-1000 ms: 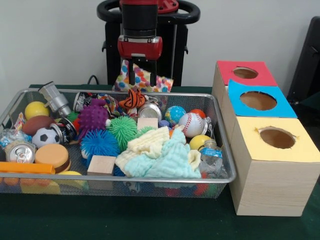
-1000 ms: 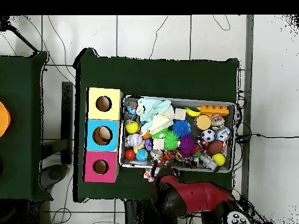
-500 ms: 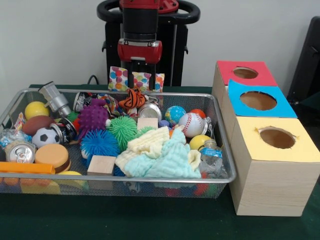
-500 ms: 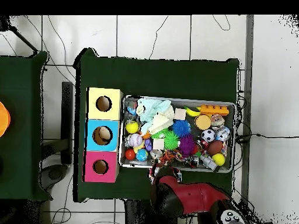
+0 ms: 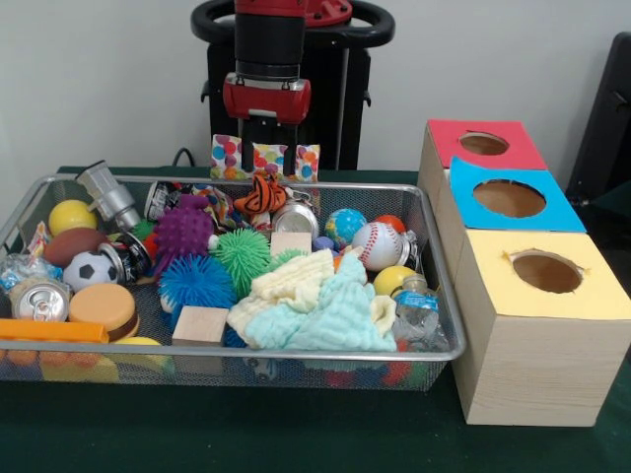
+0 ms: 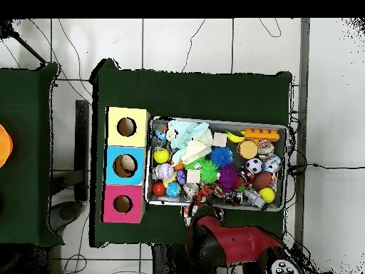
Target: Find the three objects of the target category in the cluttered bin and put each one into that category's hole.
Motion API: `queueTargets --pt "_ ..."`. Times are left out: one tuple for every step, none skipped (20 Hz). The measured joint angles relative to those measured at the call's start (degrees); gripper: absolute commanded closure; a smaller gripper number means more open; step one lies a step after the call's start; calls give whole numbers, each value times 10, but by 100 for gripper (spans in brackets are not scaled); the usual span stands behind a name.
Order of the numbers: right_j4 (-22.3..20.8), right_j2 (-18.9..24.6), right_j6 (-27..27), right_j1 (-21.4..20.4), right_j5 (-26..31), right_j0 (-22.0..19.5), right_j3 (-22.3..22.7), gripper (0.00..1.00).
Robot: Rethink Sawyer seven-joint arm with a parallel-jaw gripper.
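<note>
A robotics lab: green-clothed table (image 6: 192, 93), cables (image 6: 192, 43) across white tiled floor (image 6: 164, 43).

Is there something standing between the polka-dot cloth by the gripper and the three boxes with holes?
Nothing visible blocks it. The polka-dot cloth stands by the gripper behind the bin's far rim, above the clutter; the boxes' holes lie open.

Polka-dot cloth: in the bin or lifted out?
Out. The polka-dot cloth stands by the open pincer, behind and above the mesh bin's far rim.

Bright, even, soft light; faint shadows, mild blur.
</note>
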Motion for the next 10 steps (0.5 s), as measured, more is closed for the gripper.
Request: queueTargets --pt "0 -1 0 1 -1 1 -1 0" --pt "0 -4 0 2 -3 3 -2 0" --pt "0 -7 0 4 -6 4 -4 0" --pt "0 -8 0 6 -8 5 -4 0" --pt "0 -10 0 9 -10 6 -5 0" --pt "0 -12 0 11 -11 7 -6 0" --pt "0 -14 0 13 -12 8 -7 0" --pt "0 -16 0 16 -13 10 -7 0" --pt "0 -18 0 18 -14 12 -8 0" --pt "0 -21 0 20 -14 13 -9 0"
